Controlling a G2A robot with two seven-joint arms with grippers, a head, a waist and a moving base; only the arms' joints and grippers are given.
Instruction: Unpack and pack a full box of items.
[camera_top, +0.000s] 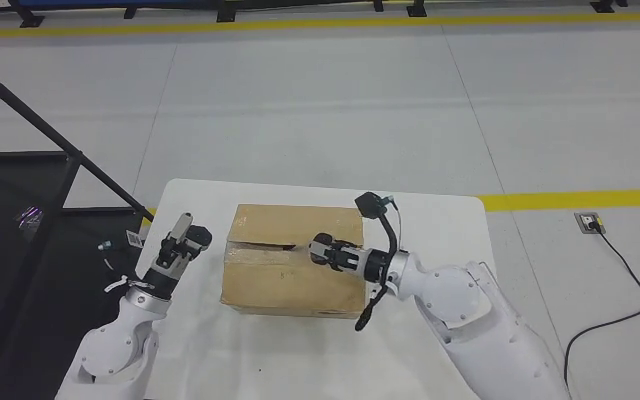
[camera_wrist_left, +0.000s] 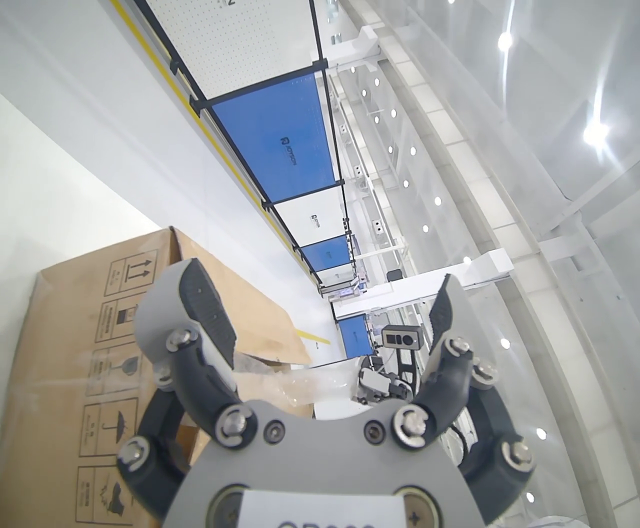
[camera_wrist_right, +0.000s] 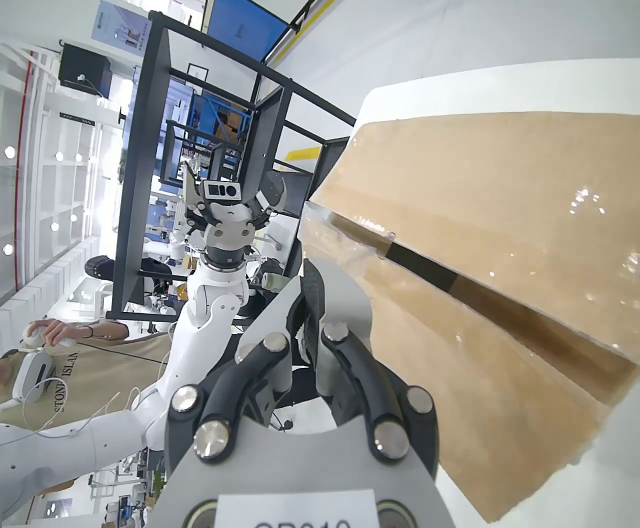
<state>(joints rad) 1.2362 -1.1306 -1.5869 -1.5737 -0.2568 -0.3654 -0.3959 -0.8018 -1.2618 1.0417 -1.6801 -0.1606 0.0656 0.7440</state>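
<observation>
The brown cardboard box (camera_top: 290, 265) sits mid-frame on the white counter (camera_top: 440, 215), flaps barely parted, so opening seems in hand: the right claw (camera_top: 316, 248) lies closed at the top seam, the left claw (camera_top: 183, 232) gapes wide left of the box, and prying a flap up likely comes next.

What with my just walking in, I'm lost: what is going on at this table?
A two-armed robot is working on a brown cardboard box that stands on a white table. The right gripper is shut over the top of the box, by the taped seam between the flaps, which gapes slightly. The left gripper hangs open beside the box and holds nothing.
</observation>
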